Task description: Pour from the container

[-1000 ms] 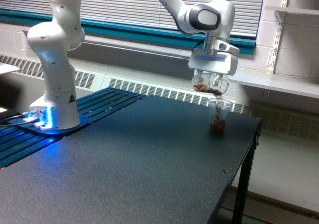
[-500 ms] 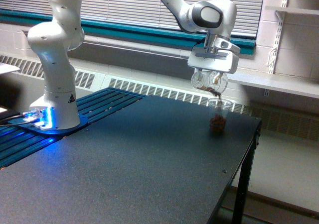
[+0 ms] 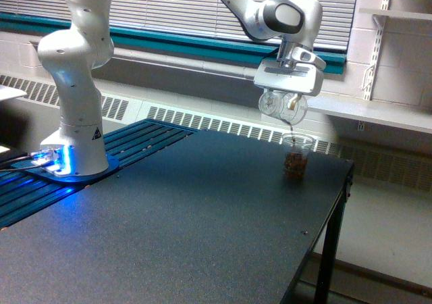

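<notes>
Clear rounded plastic jar [image 3: 282, 105] pinched in white gripper [image 3: 284, 101], tipped above clear ribbed cup [image 3: 296, 157] on black table [image 3: 169, 216], pour nearly finished; next likely tilting upright.

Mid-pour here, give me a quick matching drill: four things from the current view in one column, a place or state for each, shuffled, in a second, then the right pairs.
Things:
1. container
2. cup
3. gripper
4. robot base

Places or states:
A. standing on the black table, brown bits inside
B. at the exterior view's left, lit blue
C. tipped in the air above the cup, thin brown stream falling from it
D. shut on the container

Pairs: 1-C, 2-A, 3-D, 4-B
</notes>
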`<state>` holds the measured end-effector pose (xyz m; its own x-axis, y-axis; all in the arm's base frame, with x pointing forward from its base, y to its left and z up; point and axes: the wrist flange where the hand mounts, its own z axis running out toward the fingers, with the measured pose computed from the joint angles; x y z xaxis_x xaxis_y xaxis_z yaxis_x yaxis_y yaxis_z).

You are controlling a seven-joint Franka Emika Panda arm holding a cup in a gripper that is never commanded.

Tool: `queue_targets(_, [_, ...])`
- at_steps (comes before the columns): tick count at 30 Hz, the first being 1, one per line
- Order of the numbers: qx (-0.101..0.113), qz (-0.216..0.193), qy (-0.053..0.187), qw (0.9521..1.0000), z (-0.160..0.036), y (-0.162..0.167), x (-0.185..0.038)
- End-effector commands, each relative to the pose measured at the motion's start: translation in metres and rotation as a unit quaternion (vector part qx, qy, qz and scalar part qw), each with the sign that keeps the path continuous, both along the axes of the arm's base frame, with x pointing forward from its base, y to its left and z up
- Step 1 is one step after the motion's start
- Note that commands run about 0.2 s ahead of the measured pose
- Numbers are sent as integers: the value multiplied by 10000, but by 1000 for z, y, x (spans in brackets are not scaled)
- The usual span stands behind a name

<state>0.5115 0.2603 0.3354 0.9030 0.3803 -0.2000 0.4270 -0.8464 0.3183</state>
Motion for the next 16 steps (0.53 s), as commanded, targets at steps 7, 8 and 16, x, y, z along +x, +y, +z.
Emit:
queue_targets(7, [10,-13,83,10000,5,2,0])
queue_targets(8, [21,-25,84,10000,5,2,0])
queue_targets(16, [159,-119,46,9998,5,-5,-2])
